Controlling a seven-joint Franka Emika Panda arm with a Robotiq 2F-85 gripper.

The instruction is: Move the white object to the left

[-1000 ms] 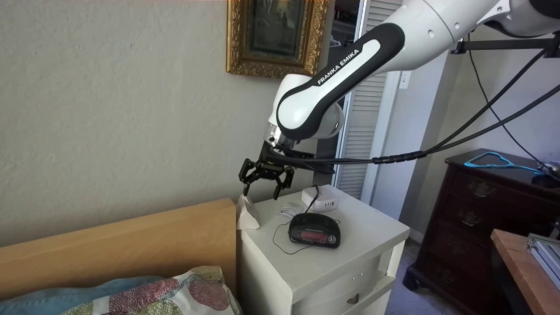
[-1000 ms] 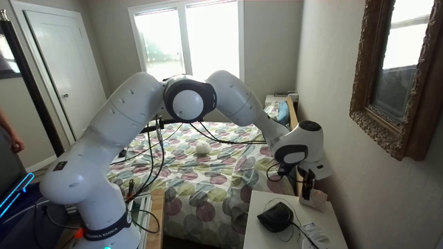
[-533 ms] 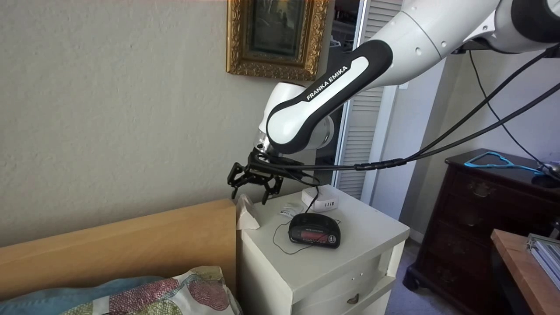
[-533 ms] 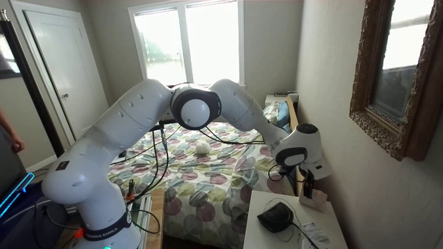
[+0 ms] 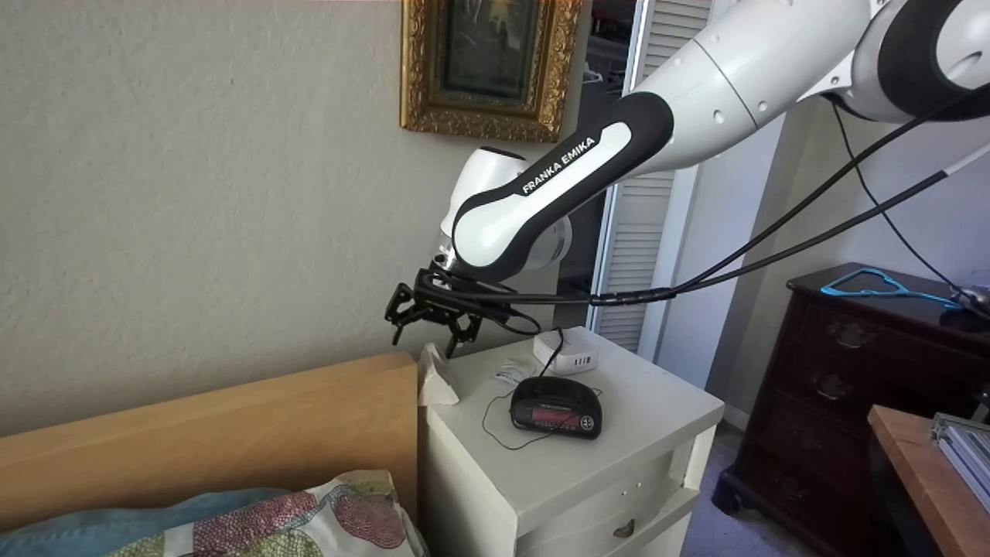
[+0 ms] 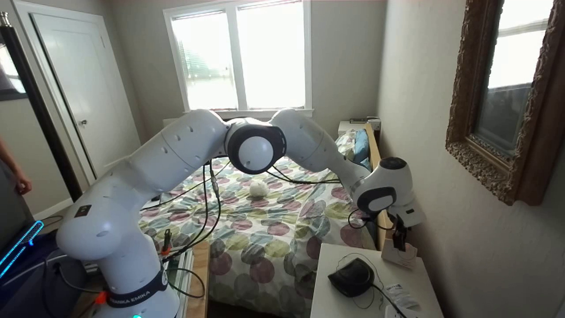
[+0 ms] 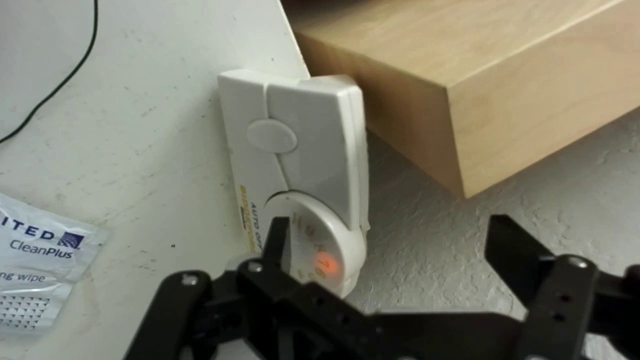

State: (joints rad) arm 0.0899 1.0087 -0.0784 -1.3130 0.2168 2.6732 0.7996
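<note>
The white object (image 7: 310,145), a wedge-shaped device with a round dial and an orange light, stands on the white nightstand (image 5: 495,464) against the headboard side. It shows in both exterior views, as a pale wedge (image 5: 437,381) and under the gripper as a white device (image 6: 399,258). My gripper (image 7: 390,225) is open, with nothing held. In the wrist view its left finger overlaps the dial, while the right finger is over the wall. An exterior view puts the gripper (image 5: 424,344) just above and slightly left of the device's top; contact cannot be made out.
The wooden headboard (image 5: 232,433) adjoins the nightstand, with the wall close behind. A black alarm clock (image 5: 555,408), a white box (image 5: 568,352) and a wipe packet (image 7: 40,265) share the nightstand. A white fluffy ball (image 6: 258,189) lies on the bed.
In an exterior view the gripper has shifted left, dipping slightly and then levelling. It has stayed open. The white device has not moved.
</note>
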